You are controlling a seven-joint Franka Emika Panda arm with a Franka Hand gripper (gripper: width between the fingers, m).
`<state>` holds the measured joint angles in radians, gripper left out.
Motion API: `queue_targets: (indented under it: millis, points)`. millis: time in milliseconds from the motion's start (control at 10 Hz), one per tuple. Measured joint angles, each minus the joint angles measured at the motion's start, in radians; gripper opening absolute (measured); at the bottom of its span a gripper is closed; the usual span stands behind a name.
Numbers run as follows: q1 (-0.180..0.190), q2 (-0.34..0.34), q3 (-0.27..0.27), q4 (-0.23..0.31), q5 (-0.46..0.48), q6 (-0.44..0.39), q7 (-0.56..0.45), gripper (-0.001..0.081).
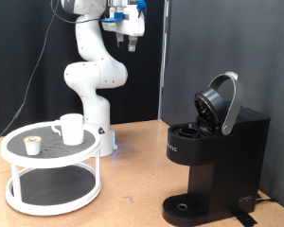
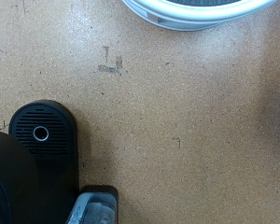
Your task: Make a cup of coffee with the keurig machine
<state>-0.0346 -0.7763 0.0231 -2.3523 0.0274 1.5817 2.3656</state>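
I see the tool (image 1: 131, 40) raised high, holding nothing; it is nearly fully open. Far below it, the white mug (image 1: 71, 128) sits on the white two-tier stand (image 1: 52, 180), while the Keurig machine (image 1: 213, 161) stands lid-up on the table (image 1: 133, 203).

The gripper (image 1: 132, 40) hangs high above the table (image 1: 133, 180), well apart from everything on it. Far below it, toward the exterior view's left, stands a two-tier round stand (image 1: 51, 165). The cup (image 1: 71, 128) and a small pod (image 1: 32, 145) sit on the upper tier, pod left of cup. Below the gripper to the exterior view's right stands the keurig machine (image 1: 216, 161), lid raised.
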Motion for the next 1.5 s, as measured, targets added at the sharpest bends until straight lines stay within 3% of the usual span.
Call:
queue_targets:
  millis: [200, 1000, 1300, 1500]
  points:
    - [-0.004, 0.000, -0.016, -0.002, 0.001, 0.011, -0.001, 0.0734]
    - [-0.080, 0.000, -0.232, 0.008, -0.104, 0.008, -0.208, 0.0734]
    - [-0.081, 0.001, -0.241, 0.005, -0.117, 0.007, -0.241, 0.0734]
    - [-0.092, 0.002, -0.284, 0.010, -0.154, 0.007, -0.296, 0.0734]
